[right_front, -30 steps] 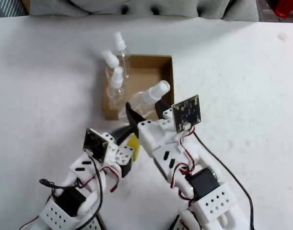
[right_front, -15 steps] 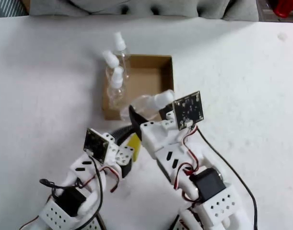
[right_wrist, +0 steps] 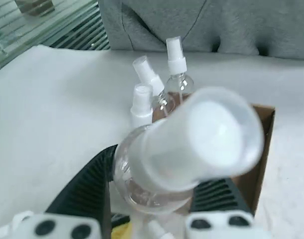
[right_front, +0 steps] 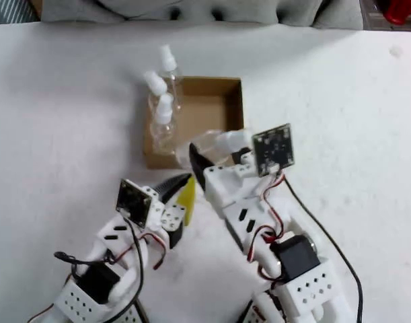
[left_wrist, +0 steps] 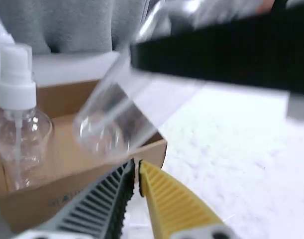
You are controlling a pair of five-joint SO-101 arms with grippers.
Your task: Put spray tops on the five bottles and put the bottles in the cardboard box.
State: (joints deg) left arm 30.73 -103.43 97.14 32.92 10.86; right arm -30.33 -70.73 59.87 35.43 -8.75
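High view, and the right gripper [right_front: 216,153] is clamped on a capped bottle [right_front: 208,142], tilted over the arm-side edge of the cardboard box [right_front: 215,101] at mid-desk, likely to join three standing bottles [right_front: 161,108], while the left gripper [right_front: 181,184] sits pinched shut, empty.

White table [right_front: 70,134], grey tufted upholstery [right_front: 192,10] behind
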